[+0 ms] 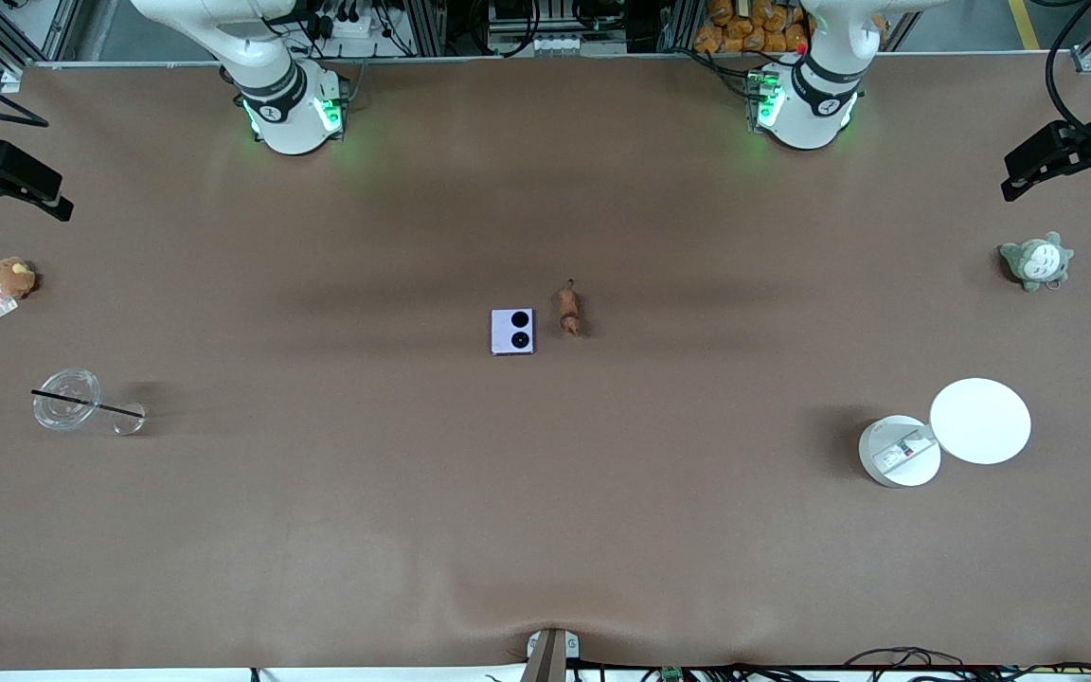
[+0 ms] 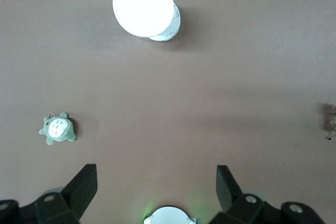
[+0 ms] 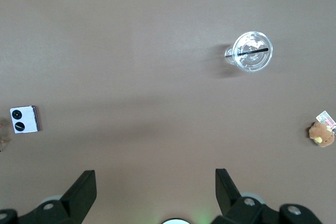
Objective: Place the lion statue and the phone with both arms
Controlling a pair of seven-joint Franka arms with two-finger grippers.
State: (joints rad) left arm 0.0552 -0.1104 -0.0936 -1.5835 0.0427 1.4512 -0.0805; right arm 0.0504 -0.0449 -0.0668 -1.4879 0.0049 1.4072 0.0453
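The phone [image 1: 513, 331], flat and pale with two black circles, lies on the brown table near its middle. The lion statue [image 1: 569, 310], small and reddish-brown, lies beside it toward the left arm's end. Both arms are raised near their bases, and their hands are at the side edges of the front view. My left gripper [image 2: 156, 167] is open and empty high over the table; the lion statue [image 2: 329, 121] shows at that view's edge. My right gripper [image 3: 155, 172] is open and empty high over the table; the phone [image 3: 24, 119] shows near that view's edge.
At the right arm's end are a brown plush toy with a tag [image 1: 11, 278] and a clear cup with a black straw [image 1: 67, 400]. At the left arm's end are a grey-white plush toy [image 1: 1036, 260] and two white discs [image 1: 979, 421], [image 1: 899, 452].
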